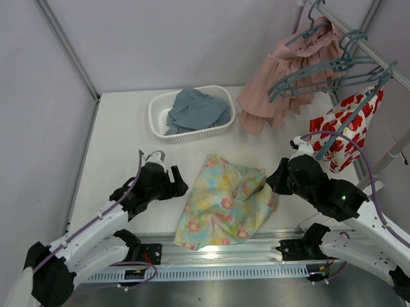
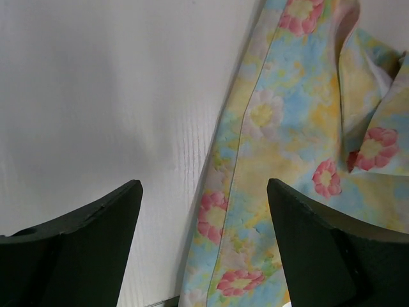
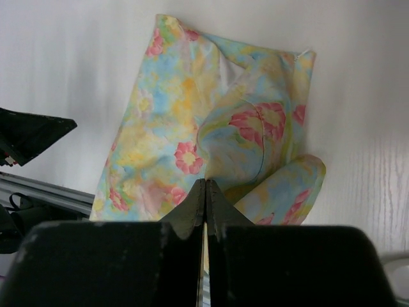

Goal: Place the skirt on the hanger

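The skirt [image 1: 223,203], pastel yellow, green and blue with pink flowers, lies rumpled on the white table near the front edge. It also shows in the left wrist view [image 2: 287,147] and the right wrist view [image 3: 172,128]. My right gripper [image 1: 273,180] is at the skirt's right edge; its jaws [image 3: 206,185] are shut on a raised fold of the cloth. My left gripper [image 1: 180,188] is open and empty just above the skirt's left edge [image 2: 204,192]. Several teal hangers [image 1: 303,79] hang on the rail at the back right.
A white basket [image 1: 156,118] holding grey-blue cloth stands at the back. A dusty-pink pleated skirt [image 1: 277,90] and a white garment with red flowers [image 1: 346,132] hang from the slanted rail [image 1: 363,43]. A metal strip [image 1: 215,257] runs along the near edge.
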Controlling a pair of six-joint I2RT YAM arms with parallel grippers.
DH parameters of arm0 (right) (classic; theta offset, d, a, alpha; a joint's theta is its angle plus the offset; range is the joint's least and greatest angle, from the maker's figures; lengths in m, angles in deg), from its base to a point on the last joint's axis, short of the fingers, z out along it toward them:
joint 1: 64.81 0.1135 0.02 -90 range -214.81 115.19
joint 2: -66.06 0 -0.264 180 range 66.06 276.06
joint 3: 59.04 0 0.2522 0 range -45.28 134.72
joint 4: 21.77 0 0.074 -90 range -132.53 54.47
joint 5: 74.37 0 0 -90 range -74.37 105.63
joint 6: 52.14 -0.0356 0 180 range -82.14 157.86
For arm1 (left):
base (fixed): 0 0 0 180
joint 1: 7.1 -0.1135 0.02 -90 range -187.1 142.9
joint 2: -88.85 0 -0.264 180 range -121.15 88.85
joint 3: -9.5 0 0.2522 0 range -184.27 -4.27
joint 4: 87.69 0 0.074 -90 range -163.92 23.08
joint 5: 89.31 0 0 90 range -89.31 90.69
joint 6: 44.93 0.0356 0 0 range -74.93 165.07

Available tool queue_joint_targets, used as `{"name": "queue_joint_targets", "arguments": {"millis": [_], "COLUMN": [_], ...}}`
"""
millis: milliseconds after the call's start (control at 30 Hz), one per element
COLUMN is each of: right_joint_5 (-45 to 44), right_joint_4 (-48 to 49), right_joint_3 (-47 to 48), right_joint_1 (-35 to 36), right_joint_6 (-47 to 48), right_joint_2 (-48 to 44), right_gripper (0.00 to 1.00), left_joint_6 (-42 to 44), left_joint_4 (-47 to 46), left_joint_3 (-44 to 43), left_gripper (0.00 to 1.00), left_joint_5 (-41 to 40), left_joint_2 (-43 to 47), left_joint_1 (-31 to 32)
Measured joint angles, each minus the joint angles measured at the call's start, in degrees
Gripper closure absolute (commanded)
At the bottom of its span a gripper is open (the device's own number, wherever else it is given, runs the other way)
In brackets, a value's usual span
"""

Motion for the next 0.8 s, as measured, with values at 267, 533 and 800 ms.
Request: {"name": "queue_joint_targets", "arguments": {"millis": [267, 533, 800], "right_joint_5": [-1.73, -2.05, -0.63], "right_joint_4": [-2.38, -2.58, -1.29], "right_joint_3": [0.00, -0.02, -0.96], "right_joint_1": [-0.39, -1.38, -3.52], "right_joint_6": [-0.55, -0.55, 0.11], "right_joint_2": [-0.07, -0.04, 0.33], "right_gripper": [1.00, 1.00, 1.00], "left_joint_6": [3.17, 4.81, 4.48], "left_joint_4": [-5.88, -6.47, -6.56], "left_joint_3": [-8.55, -18.75, -25.70], "left_gripper": [0.15, 0.16, 0.16], "left_joint_5": [-2.08, -4.39, -5.90], "left_joint_2": [-20.24, -33.44, -43.23], "left_joint_1": [6.51, 10.10, 10.19]}}
